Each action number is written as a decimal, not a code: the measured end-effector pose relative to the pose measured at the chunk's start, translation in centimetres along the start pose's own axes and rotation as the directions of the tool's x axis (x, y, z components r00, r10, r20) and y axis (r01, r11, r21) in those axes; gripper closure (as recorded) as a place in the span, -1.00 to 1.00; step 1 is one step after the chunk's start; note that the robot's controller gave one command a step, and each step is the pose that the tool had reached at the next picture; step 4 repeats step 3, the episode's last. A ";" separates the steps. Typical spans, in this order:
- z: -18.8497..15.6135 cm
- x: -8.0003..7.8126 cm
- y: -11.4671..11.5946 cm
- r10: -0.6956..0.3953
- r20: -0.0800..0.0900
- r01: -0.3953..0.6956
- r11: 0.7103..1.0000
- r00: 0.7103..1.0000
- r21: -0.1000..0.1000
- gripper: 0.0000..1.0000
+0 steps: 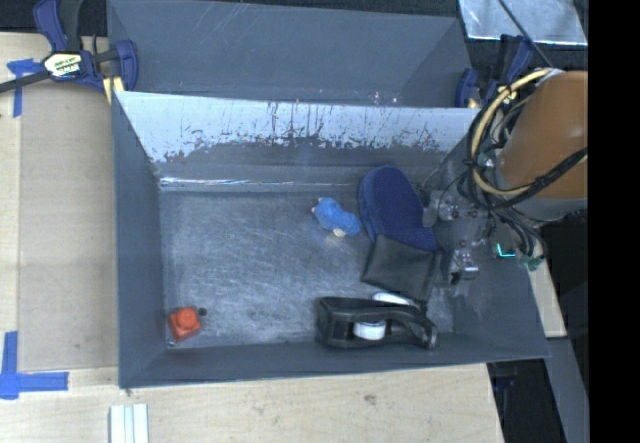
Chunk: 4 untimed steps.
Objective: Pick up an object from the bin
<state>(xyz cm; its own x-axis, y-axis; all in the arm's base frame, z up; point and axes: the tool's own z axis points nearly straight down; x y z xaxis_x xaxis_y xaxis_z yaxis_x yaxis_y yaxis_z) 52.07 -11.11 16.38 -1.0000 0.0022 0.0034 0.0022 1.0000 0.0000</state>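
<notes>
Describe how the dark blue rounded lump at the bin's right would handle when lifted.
The dark blue lump looks like soft cloth, so it would probably sag and fold. Its matte surface suggests little slipping. It seems to touch the black flat piece, which may shift.

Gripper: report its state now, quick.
Gripper: state cannot be told; it hangs beside a flat black object at the right of the bin.

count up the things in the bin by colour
orange: 1, a small orange piece in the near left corner
light blue: 1, a small light blue toy
dark blue: 1, a rounded dark blue cloth
black: 2, a flat black pouch and a black tape dispenser
total: 5
</notes>
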 end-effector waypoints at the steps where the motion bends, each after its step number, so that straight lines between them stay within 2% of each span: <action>1: 9.3 -3.5 -0.7 -0.009 0.013 0.009 1.000 1.000 0.001 -1.00; 2: 9.0 -3.1 -0.8 -0.013 -0.001 0.013 1.000 1.000 0.001 1.00; 3: -4.9 -4.2 -0.9 0.023 0.016 -0.023 1.000 1.000 0.002 1.00; 4: -4.9 -4.2 -0.9 0.023 0.016 -0.023 1.000 1.000 0.002 1.00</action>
